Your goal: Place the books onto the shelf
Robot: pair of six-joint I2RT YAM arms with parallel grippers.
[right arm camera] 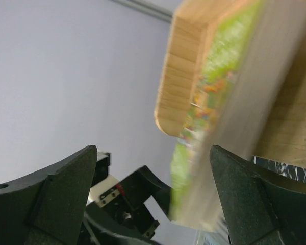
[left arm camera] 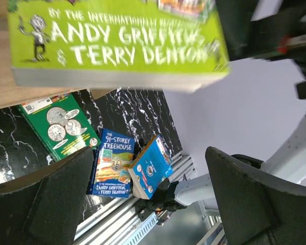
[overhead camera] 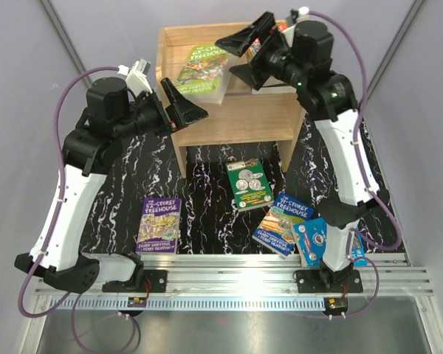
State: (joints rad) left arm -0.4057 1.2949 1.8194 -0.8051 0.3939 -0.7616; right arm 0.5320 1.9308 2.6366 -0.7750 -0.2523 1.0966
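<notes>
While 4 paperbacks wait on the black marbled table (overhead camera: 207, 158), both arms reach over the shelf (overhead camera: 236, 122), where a green Treehouse book (overhead camera: 203, 70) lies flat on the top tier. The left gripper (overhead camera: 183, 109) hovers at the book's near-left corner, jaws spread wide with nothing between them. The right gripper (overhead camera: 227, 57) hangs at the book's right edge, equally spread and empty; whether it touches the cover cannot be told.

The book's long axis runs roughly front to back, slightly skewed, and its near end juts past the tier's front lip. From the left wrist, the green Treehouse book (left arm camera: 117, 35) fills the top of the view and overhangs the wood. From the right wrist it is a blurred green band (right arm camera: 214, 102) ahead of the fingers.

The book looks shelved but not squared. A push inward would likely fall to the left gripper, which sits in front of the overhang.

Any fresh pick lies down and back toward the bases. The purple Treehouse book (overhead camera: 160, 225) is nearest the left arm. The green coin book (overhead camera: 249, 183) sits between the 2 arms. The blue Treehouse book (overhead camera: 283, 223) and the bright blue book (overhead camera: 314, 240) lie by the right arm's base, the last partly hidden behind it.
</notes>
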